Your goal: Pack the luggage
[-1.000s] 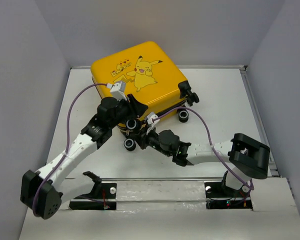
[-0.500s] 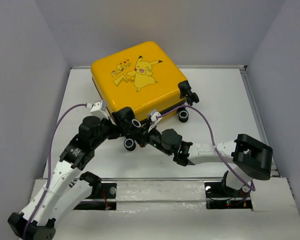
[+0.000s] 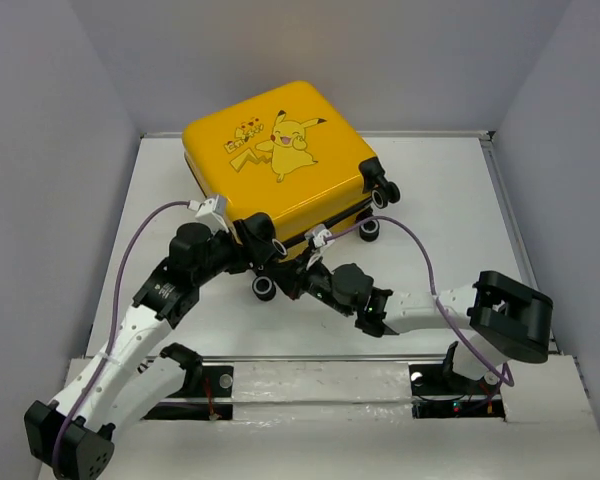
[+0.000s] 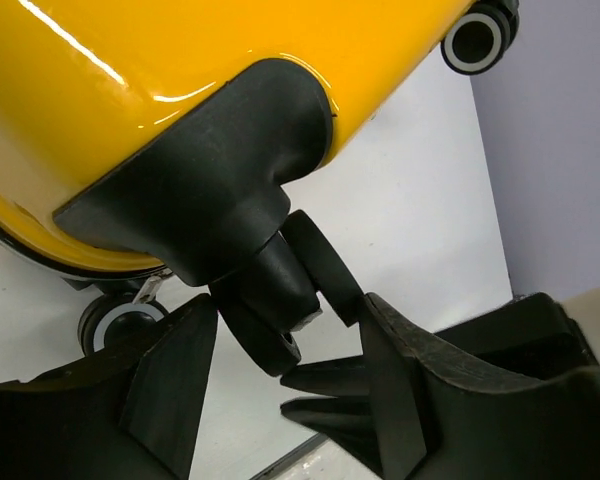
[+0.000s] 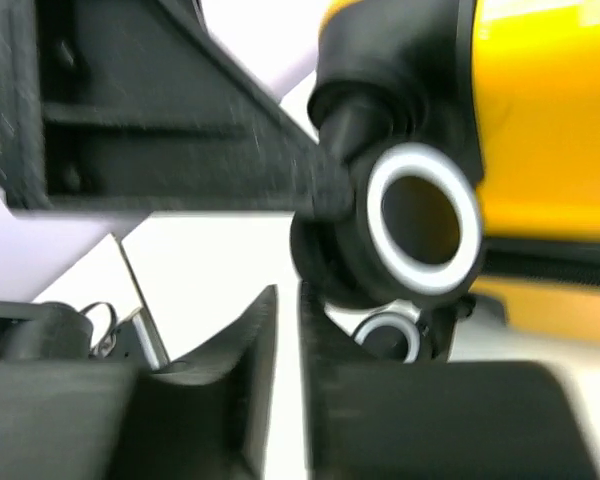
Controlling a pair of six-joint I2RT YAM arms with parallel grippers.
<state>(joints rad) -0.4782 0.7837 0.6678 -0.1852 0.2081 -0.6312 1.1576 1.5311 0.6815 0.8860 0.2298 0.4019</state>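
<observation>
- Luggage [image 3: 280,165] lies flat, print up, at the far middle of the surface [image 3: 450,200]; the shell looks shut.
- Left gripper [image 4: 290,312]: jaws wide apart, straddling a near-corner caster [image 4: 280,295], gripping nothing.
- Right gripper [image 5: 288,335]: jaws almost together, only a slit between them, empty. A white-rimmed caster [image 5: 420,222] sits just above.
- Judged step: handling the closed case at its wheel end, probably to shift or right it.
- Next move: left jaws must close on the caster stem. The wheel swivels and may slip.
</observation>
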